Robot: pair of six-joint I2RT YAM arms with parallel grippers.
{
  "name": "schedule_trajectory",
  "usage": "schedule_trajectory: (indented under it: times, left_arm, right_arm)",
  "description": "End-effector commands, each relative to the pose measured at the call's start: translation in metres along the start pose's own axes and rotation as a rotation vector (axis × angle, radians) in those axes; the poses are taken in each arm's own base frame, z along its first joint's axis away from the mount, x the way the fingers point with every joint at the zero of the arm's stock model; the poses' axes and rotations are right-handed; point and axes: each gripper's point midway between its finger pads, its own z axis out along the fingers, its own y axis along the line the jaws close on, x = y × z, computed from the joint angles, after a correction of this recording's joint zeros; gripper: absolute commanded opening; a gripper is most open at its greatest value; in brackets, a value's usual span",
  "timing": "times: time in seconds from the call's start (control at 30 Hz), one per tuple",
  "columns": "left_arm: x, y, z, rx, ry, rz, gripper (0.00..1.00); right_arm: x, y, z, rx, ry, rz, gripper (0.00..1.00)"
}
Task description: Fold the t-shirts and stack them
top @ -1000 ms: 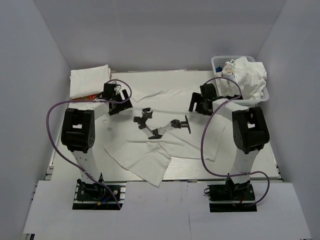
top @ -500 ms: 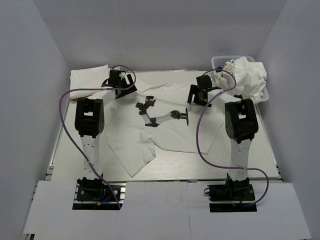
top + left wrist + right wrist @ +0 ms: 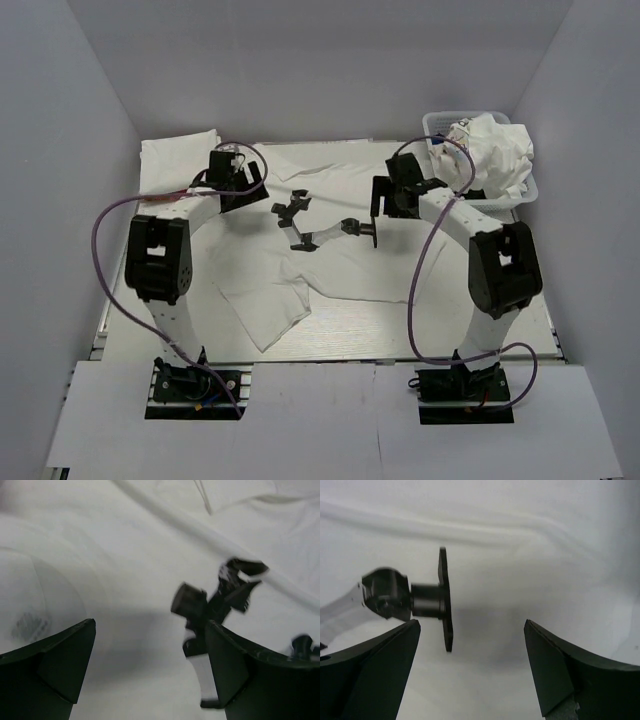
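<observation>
A white t-shirt (image 3: 330, 265) lies spread across the middle of the table, wrinkled, with one corner hanging toward the front left. A black jointed robot arm is printed on it. My left gripper (image 3: 240, 188) is open and empty, low over the shirt's far left part (image 3: 125, 580); the print (image 3: 220, 595) shows just beyond my right finger. My right gripper (image 3: 380, 205) is open and empty over the shirt's far right part (image 3: 520, 580), with the printed arm's round end plate (image 3: 443, 600) near my left finger. A faint grey mark (image 3: 30, 625) shows on the cloth.
A folded white shirt pile (image 3: 180, 158) sits at the far left corner. A white lattice basket (image 3: 440, 125) heaped with crumpled white shirts (image 3: 495, 150) stands at the far right. Grey walls close in the table on three sides.
Both grippers moved toward the far side, then settled back a little. The shirt's near edge drew away from the table's front. The print shifted slightly with the cloth.
</observation>
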Motion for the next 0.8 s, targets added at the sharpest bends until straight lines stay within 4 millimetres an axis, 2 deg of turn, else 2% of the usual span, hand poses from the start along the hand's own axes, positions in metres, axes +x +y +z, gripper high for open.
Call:
schedule_trajectory:
  times: [0.0,0.03,0.07,0.13,0.17,0.23,0.27,0.33,0.37,0.47,0.53,0.57,0.6,0.63,0.67,0.77]
  left_arm:
    - [0.000,-0.027,-0.051,0.093,-0.061,0.012,1.00]
    - [0.011,-0.032,-0.057,0.111,-0.050,0.021,1.00]
    - [0.029,-0.030,-0.065,0.134,-0.030,0.011,1.00]
    - [0.055,-0.039,-0.072,0.176,0.004,0.013,1.00]
    - [0.074,-0.031,-0.075,0.163,0.031,0.002,1.00]
    - [0.091,-0.023,-0.075,0.135,0.049,-0.003,1.00]
    - [0.106,-0.008,-0.072,0.081,0.073,-0.019,1.00]
    - [0.125,0.008,-0.072,0.013,0.110,-0.058,1.00]
    - [0.125,0.015,-0.073,-0.025,0.095,-0.070,1.00]
    - [0.146,0.035,-0.075,-0.082,0.124,-0.118,1.00]
    - [0.144,0.043,-0.074,-0.112,0.103,-0.136,1.00]
    - [0.150,0.046,-0.073,-0.124,0.123,-0.135,1.00]
    - [0.156,0.051,-0.073,-0.147,0.145,-0.134,1.00]
    - [0.155,0.052,-0.070,-0.157,0.142,-0.145,1.00]
    - [0.160,0.055,-0.066,-0.171,0.166,-0.145,1.00]
    - [0.160,0.059,-0.064,-0.212,0.179,-0.150,1.00]
  right_arm:
    - [0.062,-0.020,-0.024,0.093,0.136,0.025,0.90]
    - [0.073,-0.023,-0.027,0.101,0.155,0.026,0.90]
    - [0.073,-0.024,-0.033,0.094,0.136,0.044,0.90]
    - [0.107,-0.035,-0.039,0.108,0.178,0.044,0.90]
    - [0.121,-0.040,-0.037,0.119,0.196,0.059,0.90]
    - [0.132,-0.046,-0.040,0.137,0.200,0.067,0.90]
    - [0.140,-0.050,-0.040,0.149,0.214,0.067,0.90]
    - [0.150,-0.058,-0.042,0.187,0.234,0.063,0.90]
    - [0.156,-0.062,-0.043,0.208,0.249,0.064,0.90]
    - [0.172,-0.080,-0.049,0.281,0.274,0.072,0.90]
    - [0.188,-0.107,-0.062,0.416,0.295,0.084,0.90]
    - [0.186,-0.111,-0.065,0.440,0.266,0.106,0.90]
    - [0.193,-0.117,-0.071,0.462,0.286,0.121,0.90]
    - [0.186,-0.118,-0.076,0.451,0.245,0.157,0.90]
    - [0.197,-0.122,-0.079,0.455,0.255,0.167,0.90]
    - [0.200,-0.131,-0.093,0.456,0.227,0.247,0.90]
